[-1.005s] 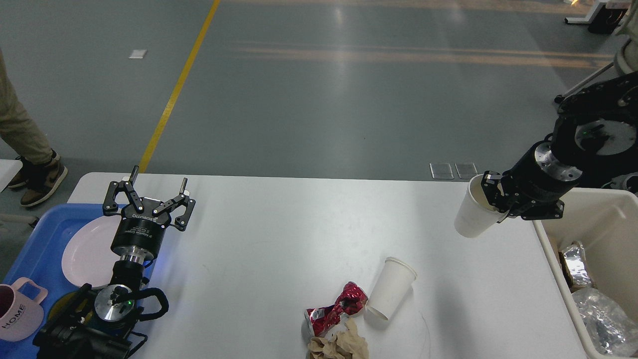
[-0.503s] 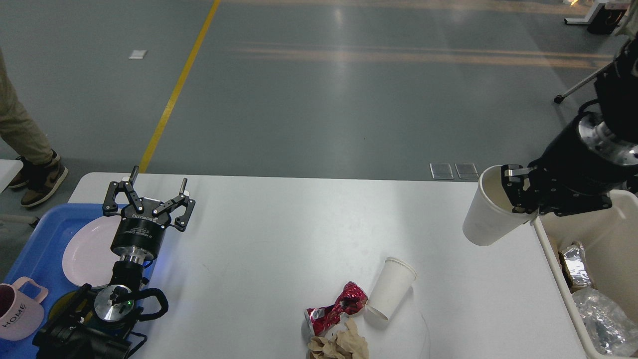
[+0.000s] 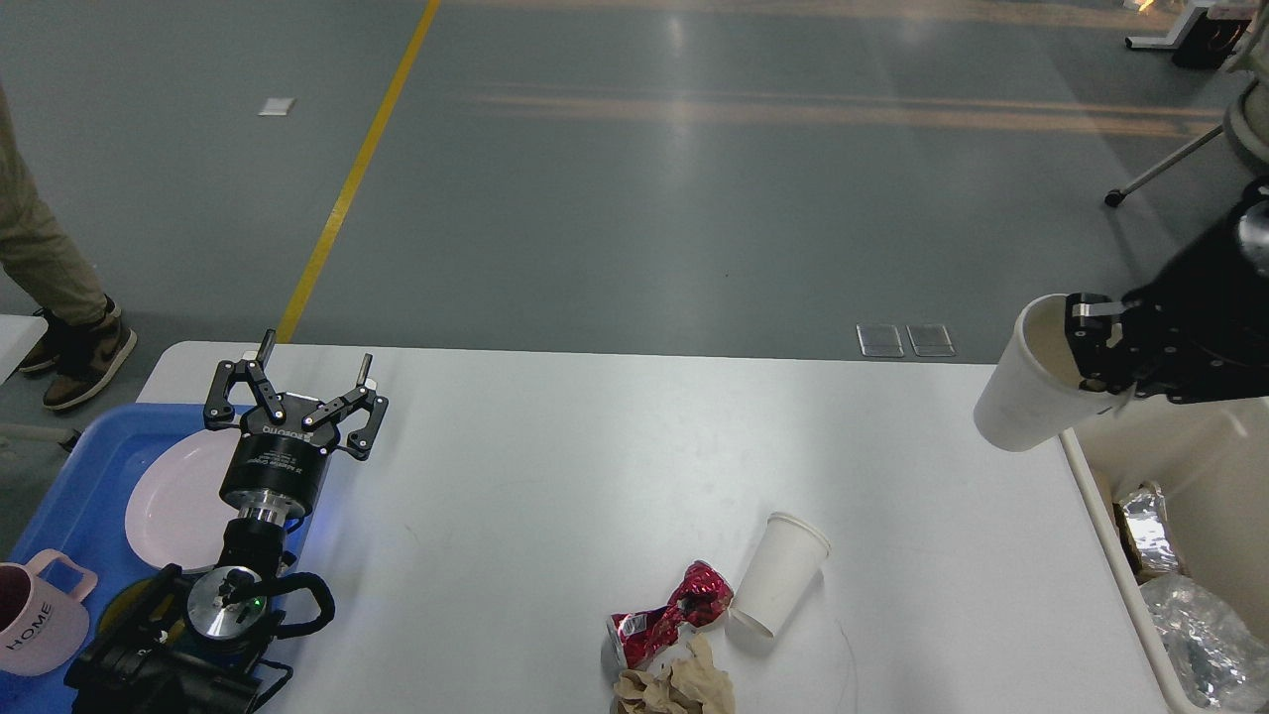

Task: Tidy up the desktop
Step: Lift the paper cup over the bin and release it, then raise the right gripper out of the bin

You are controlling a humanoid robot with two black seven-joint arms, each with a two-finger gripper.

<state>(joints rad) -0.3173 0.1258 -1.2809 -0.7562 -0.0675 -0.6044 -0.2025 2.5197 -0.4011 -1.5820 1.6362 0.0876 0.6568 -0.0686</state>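
Your right gripper (image 3: pixel 1091 342) pinches the light, crushable white paper cup (image 3: pixel 1026 397) by its rim at 3 o'clock of the white desktop (image 3: pixel 555 476); left gripper (image 3: pixel 297 382) is spread, empty.

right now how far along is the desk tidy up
Partly done. The beige bin already holds foil and clear plastic scraps. In hand: the right gripper grips a white paper cup by its rim, at the bin's near edge. Left on the desktop: a second paper cup, a crumpled red foil wrapper and crumpled brown paper. The left gripper is open and empty.
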